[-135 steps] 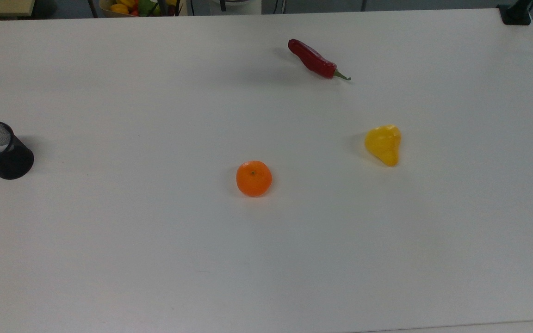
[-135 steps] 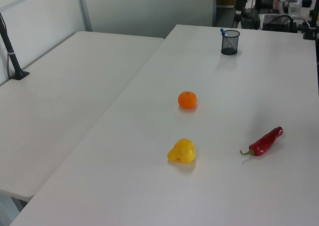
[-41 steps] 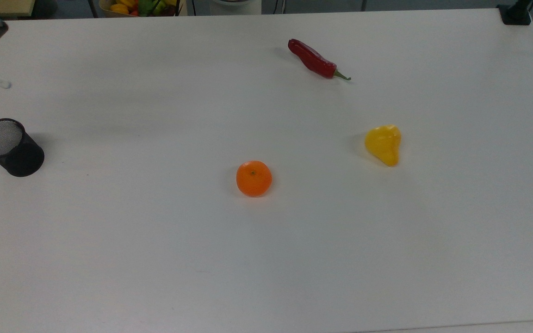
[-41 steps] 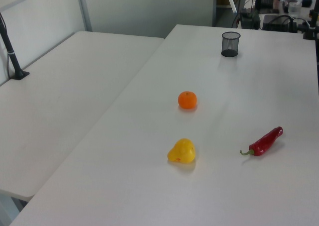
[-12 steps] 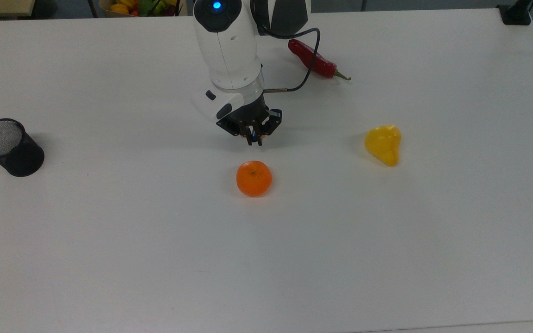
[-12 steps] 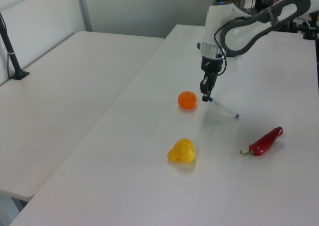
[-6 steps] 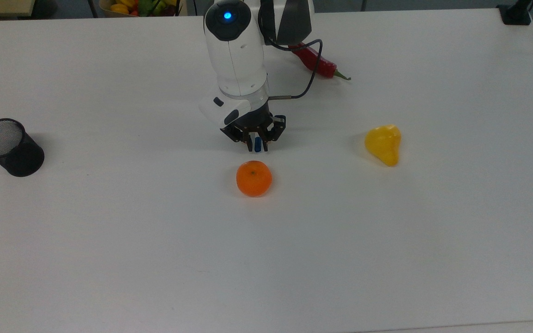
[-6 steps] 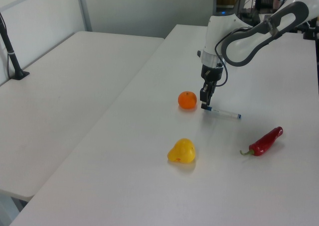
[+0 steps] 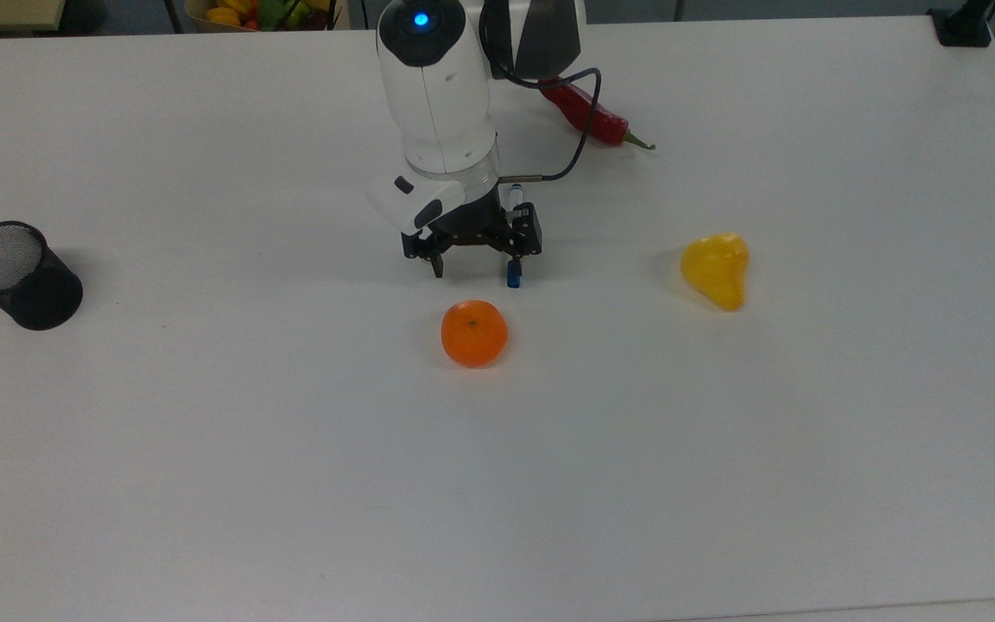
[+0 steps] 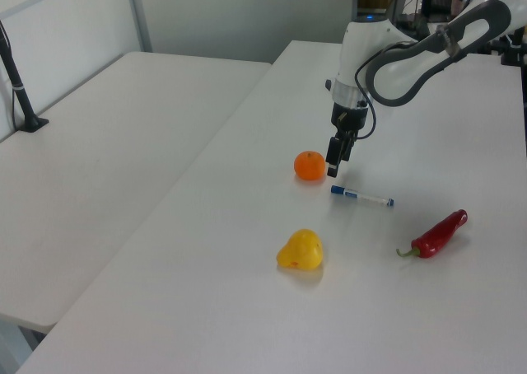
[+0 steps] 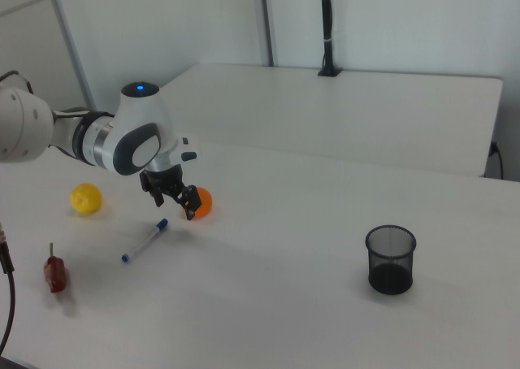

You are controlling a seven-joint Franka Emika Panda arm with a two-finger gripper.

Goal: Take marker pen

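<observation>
The marker pen (image 10: 362,197) lies flat on the white table (image 10: 461,308), white-barrelled with a blue cap. My gripper (image 10: 332,168) hangs just above its capped end, open, with nothing between the fingers. In the top view the gripper (image 9: 474,264) stands wide apart over the marker pen (image 9: 513,278), whose blue cap pokes out by the finger on the top view's right; the barrel is mostly hidden under the hand. In the right view the marker pen (image 11: 145,240) rests below and left of the gripper (image 11: 177,205).
An orange (image 9: 474,333) sits close in front of the gripper. A yellow fruit (image 9: 716,268) and a red chili (image 9: 591,117) lie toward the top view's right. A black mesh cup (image 9: 18,275) stands at the top view's far left.
The marker came out of the mesh cup and travelled to the table's middle. In the last second it was lowered flat, the fingers opened and let it go, and the gripper rose slightly.
</observation>
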